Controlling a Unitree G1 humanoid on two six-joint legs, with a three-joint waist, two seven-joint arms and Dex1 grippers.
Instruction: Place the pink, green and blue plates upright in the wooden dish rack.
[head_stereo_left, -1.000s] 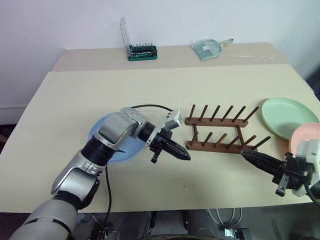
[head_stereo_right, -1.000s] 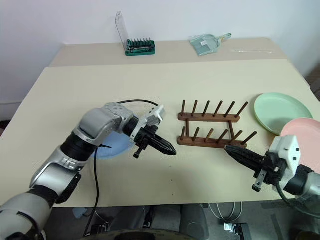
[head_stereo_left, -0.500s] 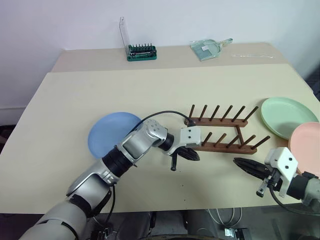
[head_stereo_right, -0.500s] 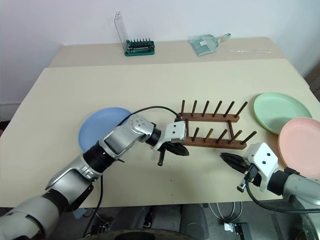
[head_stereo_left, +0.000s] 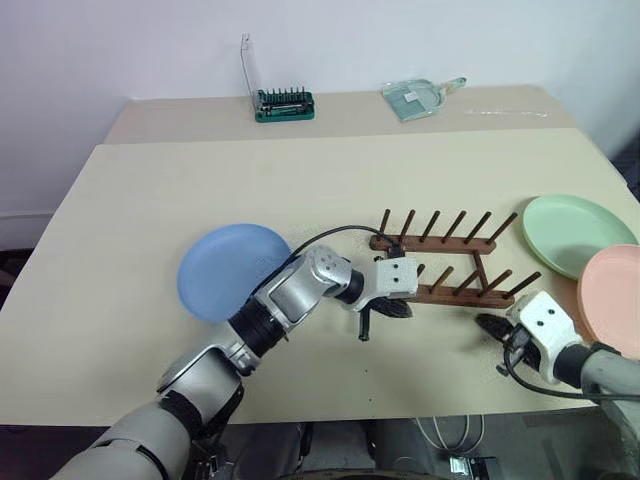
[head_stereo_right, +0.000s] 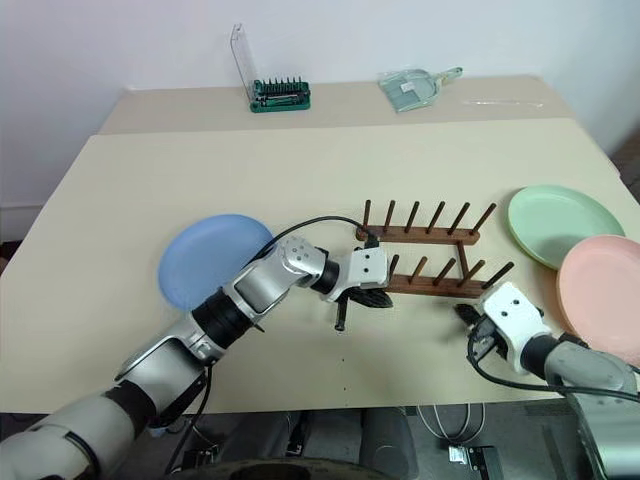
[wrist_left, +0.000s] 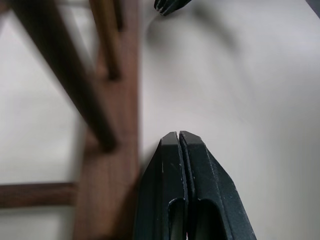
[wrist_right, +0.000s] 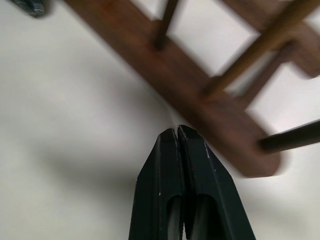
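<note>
Both closed tools have dropped beside the wooden dish rack (head_stereo_left: 443, 260) at centre-right: left tool (head_stereo_left: 397, 308), right tool (head_stereo_left: 490, 324). Rack looks light, stiff, likely to slide; hold a rail

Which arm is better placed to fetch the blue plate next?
Left, probably. The blue plate lies flat on the table beside the left arm, left of the wooden dish rack. The right gripper sits just in front of the rack's right end, near the green plate and pink plate.
</note>
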